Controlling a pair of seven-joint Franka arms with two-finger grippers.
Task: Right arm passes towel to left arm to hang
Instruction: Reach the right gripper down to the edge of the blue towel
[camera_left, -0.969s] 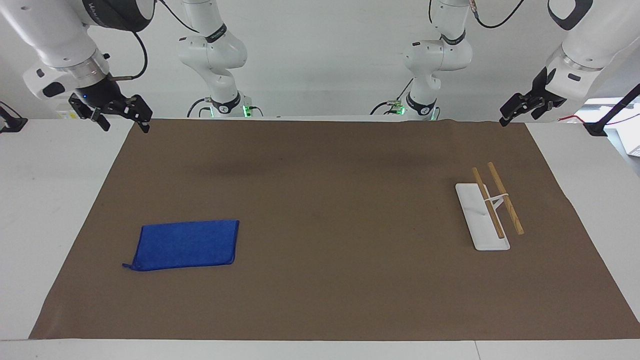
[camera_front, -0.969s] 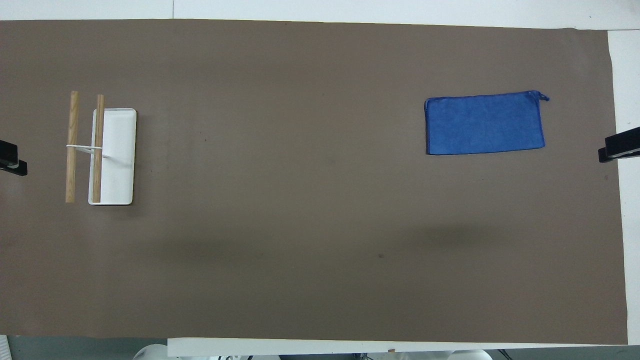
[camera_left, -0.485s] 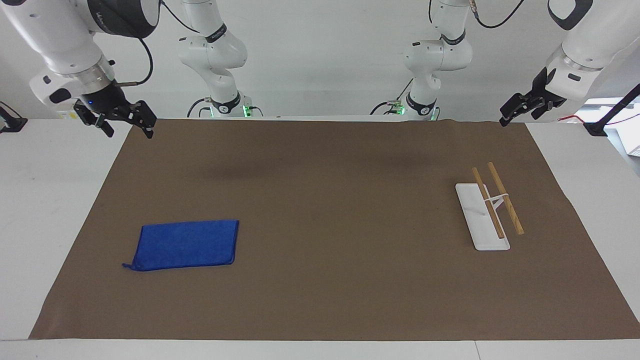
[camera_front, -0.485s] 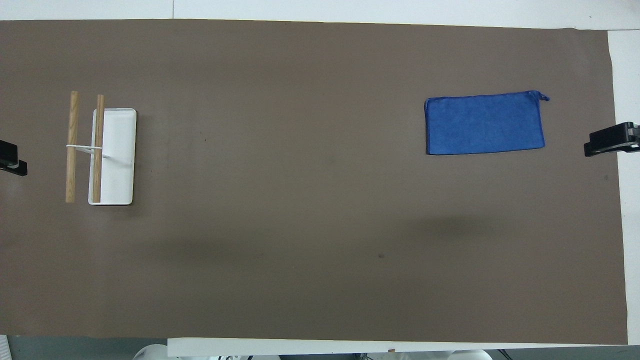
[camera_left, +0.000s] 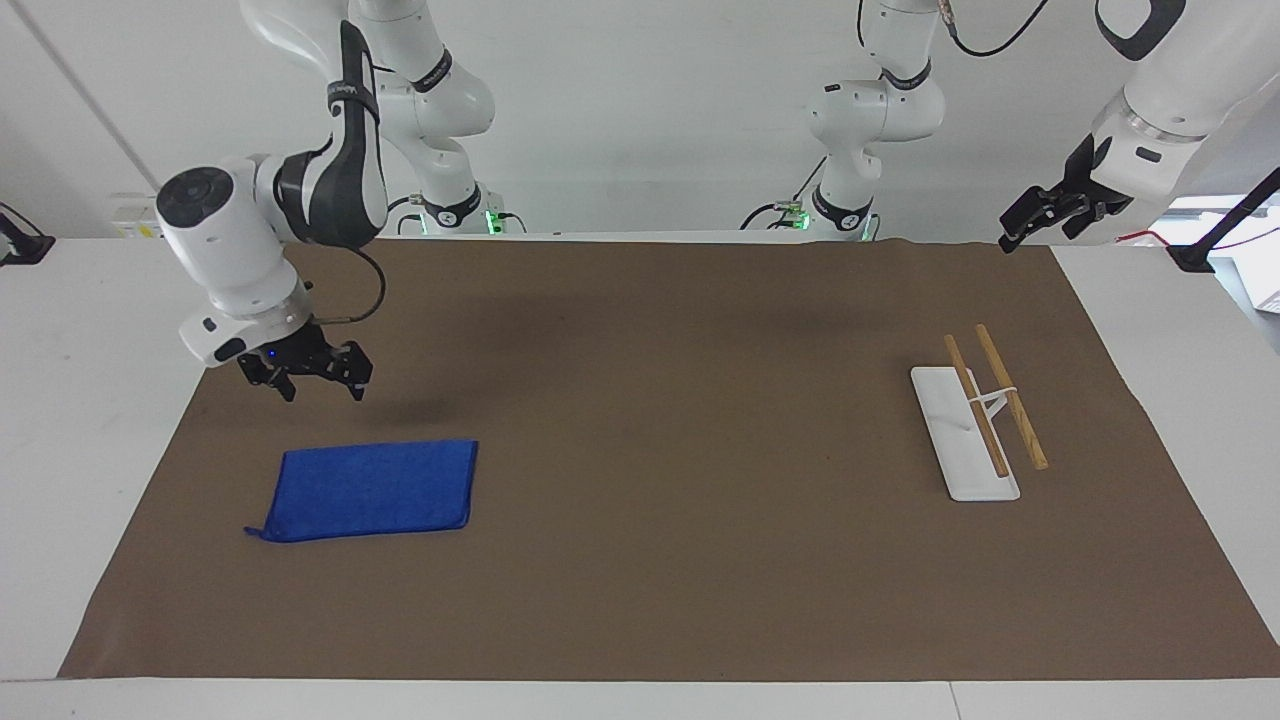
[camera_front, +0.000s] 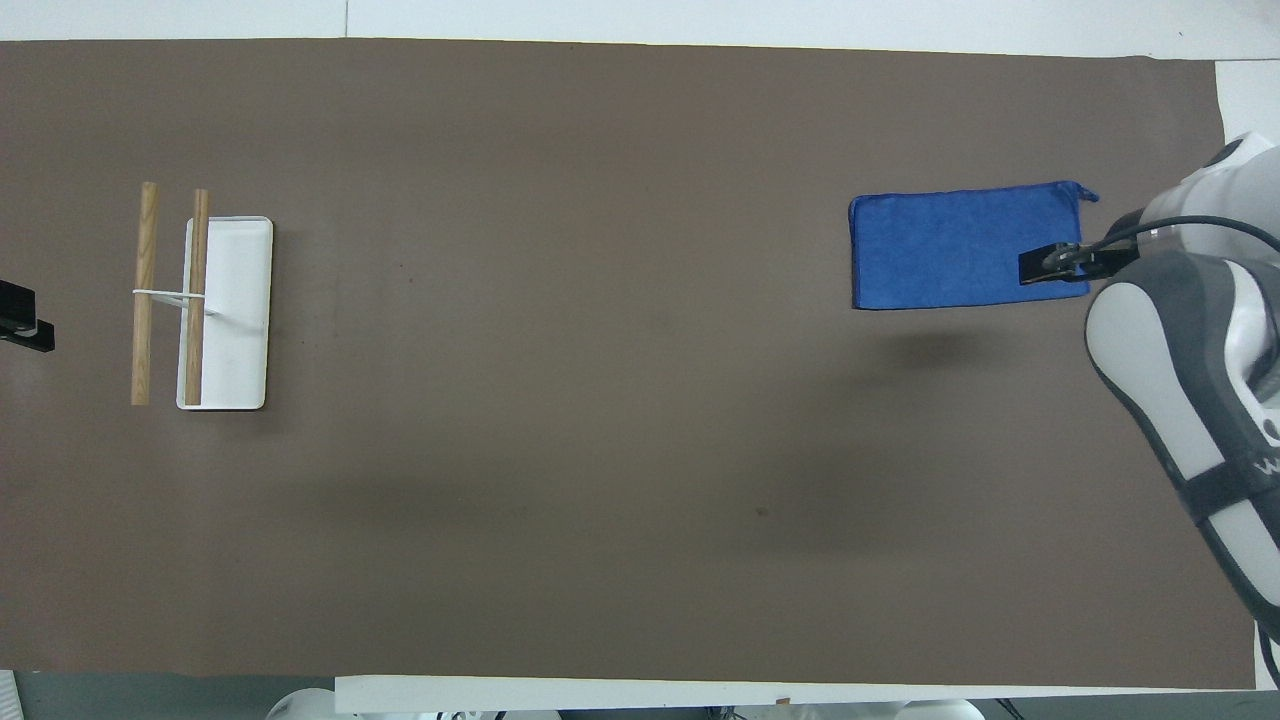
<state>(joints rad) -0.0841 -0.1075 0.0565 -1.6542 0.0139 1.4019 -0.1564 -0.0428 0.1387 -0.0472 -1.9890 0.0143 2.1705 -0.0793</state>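
Note:
The bright blue towel lies flat on the brown mat toward the right arm's end; it also shows in the overhead view. My right gripper is open and empty. It hangs in the air above the towel's edge and does not touch it. In the overhead view the right gripper covers the towel's end that has the small corner loop. My left gripper waits, open and empty, high over the mat's corner at the left arm's end; only its tip shows in the overhead view.
A white rack with two wooden bars stands on the mat toward the left arm's end, also in the overhead view. Bare brown mat lies between rack and towel. White table borders the mat.
My right arm has swung in from the mat's corner and come down, so its gripper now hangs low over the towel's end. The towel, rack and left arm have not moved.

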